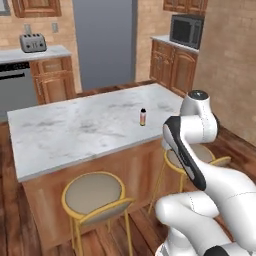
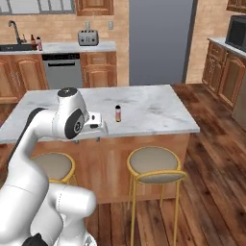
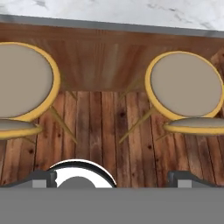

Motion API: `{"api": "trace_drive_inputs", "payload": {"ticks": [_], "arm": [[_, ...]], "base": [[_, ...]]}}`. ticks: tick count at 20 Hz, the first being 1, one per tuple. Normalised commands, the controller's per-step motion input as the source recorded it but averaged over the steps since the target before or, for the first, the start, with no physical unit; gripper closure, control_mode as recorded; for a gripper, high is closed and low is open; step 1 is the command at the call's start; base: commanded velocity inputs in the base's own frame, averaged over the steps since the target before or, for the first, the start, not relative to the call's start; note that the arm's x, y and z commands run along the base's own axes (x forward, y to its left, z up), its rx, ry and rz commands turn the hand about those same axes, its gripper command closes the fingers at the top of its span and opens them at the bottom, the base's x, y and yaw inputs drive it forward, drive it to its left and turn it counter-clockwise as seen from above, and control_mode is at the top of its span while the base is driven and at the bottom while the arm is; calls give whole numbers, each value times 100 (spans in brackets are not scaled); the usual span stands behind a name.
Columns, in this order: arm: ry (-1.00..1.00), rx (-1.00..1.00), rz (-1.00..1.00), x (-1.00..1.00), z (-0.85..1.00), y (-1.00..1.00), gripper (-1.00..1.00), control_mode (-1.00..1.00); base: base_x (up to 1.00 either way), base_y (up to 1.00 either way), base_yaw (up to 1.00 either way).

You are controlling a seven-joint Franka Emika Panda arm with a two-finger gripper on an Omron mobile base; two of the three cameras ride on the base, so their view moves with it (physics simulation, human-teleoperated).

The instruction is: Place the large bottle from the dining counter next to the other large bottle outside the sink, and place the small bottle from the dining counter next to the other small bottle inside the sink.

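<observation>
The small dark-capped orange bottle point(image 1: 143, 117) stands mid-frame on the white marble dining counter point(image 1: 75, 130), awaiting pickup; the two-finger gripper point(image 3: 113, 178), jaws apart, points floorward.

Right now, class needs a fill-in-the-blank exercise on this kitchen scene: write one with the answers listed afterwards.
1. The small bottle stands upright on the marble ____.
2. Under the counter's near edge stand ____ yellow-framed stools.
3. The gripper's jaws are ____, holding nothing.
4. The toaster sits beside the tall grey ____.

Answers: counter; two; open; door
</observation>
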Motion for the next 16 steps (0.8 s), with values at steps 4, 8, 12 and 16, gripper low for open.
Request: {"api": "trace_drive_inputs", "payload": {"ticks": [4, 8, 12, 16], "arm": [[0, 0, 0, 0, 0, 0, -100, 100], [0, 0, 0, 0, 0, 0, -100, 100], [0, 0, 0, 0, 0, 0, -100, 100], [0, 0, 0, 0, 0, 0, -100, 100]], "base": [[-9, -78, 45], [-7, -84, 42], [0, -49, 33], [2, -1, 12]]}}
